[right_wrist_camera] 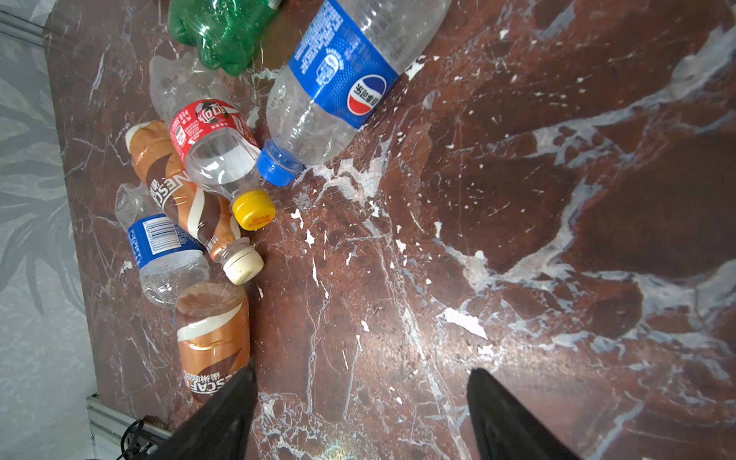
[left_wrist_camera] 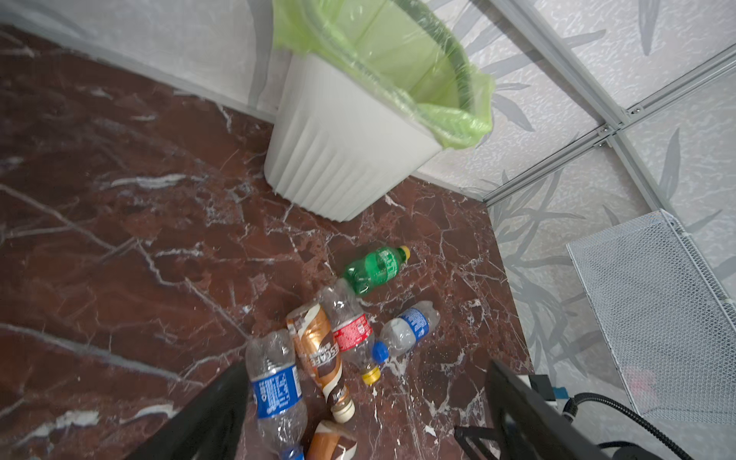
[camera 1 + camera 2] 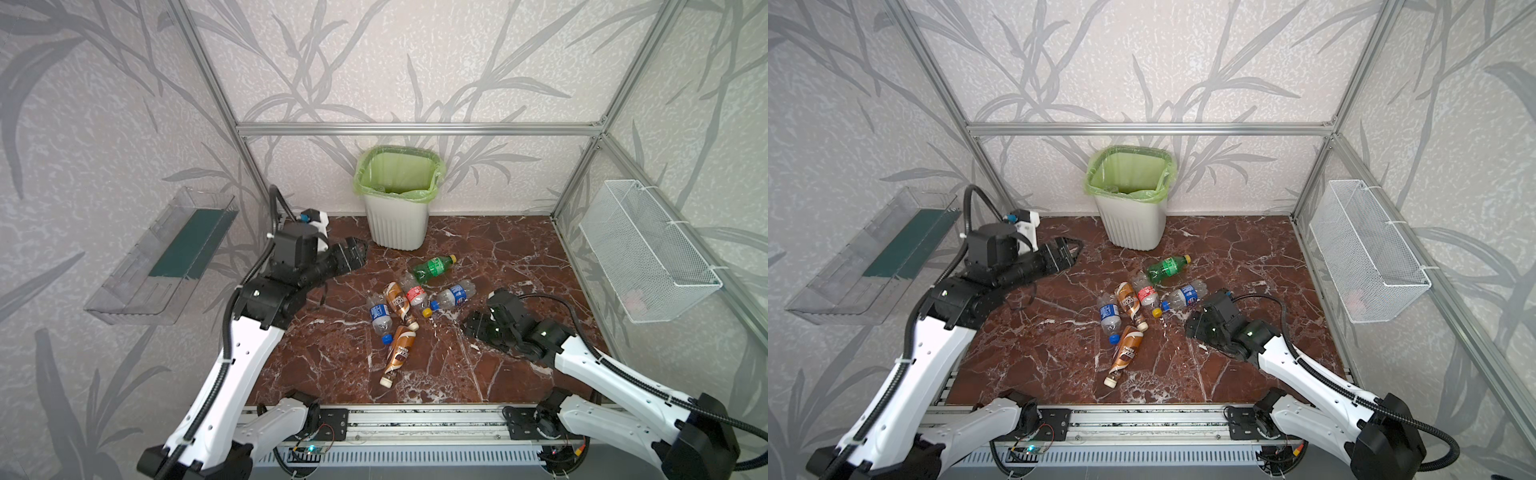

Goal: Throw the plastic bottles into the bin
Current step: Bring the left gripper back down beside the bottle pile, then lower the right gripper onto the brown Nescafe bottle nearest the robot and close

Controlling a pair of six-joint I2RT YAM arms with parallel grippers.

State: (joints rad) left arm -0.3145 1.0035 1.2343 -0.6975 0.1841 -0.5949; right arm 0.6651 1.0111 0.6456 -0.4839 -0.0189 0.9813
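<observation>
Red-brown marble worktop (image 3: 519, 257) sat inside leaf-patterned walls, with a clear tray (image 3: 166, 257) fixed to the left wall. I saw my left gripper (image 3: 358, 249) hanging over the far left part of the worktop, jaws spread wide and empty, pointing towards the bin (image 3: 397, 224). The bin stood at the middle of the far edge, white and ribbed, with a green liner.

Six plastic bottles (image 3: 399, 328) lay clustered mid-worktop, apart from the bin: a clear blue-labelled bottle (image 3: 380, 313), a brown bottle (image 3: 397, 299), a second brown bottle (image 3: 399, 351) nearer the front edge, a red-labelled bottle (image 3: 415, 293), a green bottle (image 3: 432, 266) nearest the bin, and a second blue-labelled bottle (image 3: 455, 295).

Just right of the cluster my right gripper (image 3: 469, 323) sat low, jaws apart over bare marble, gripping nothing. A wire basket (image 3: 648, 253) hung on the right wall.
</observation>
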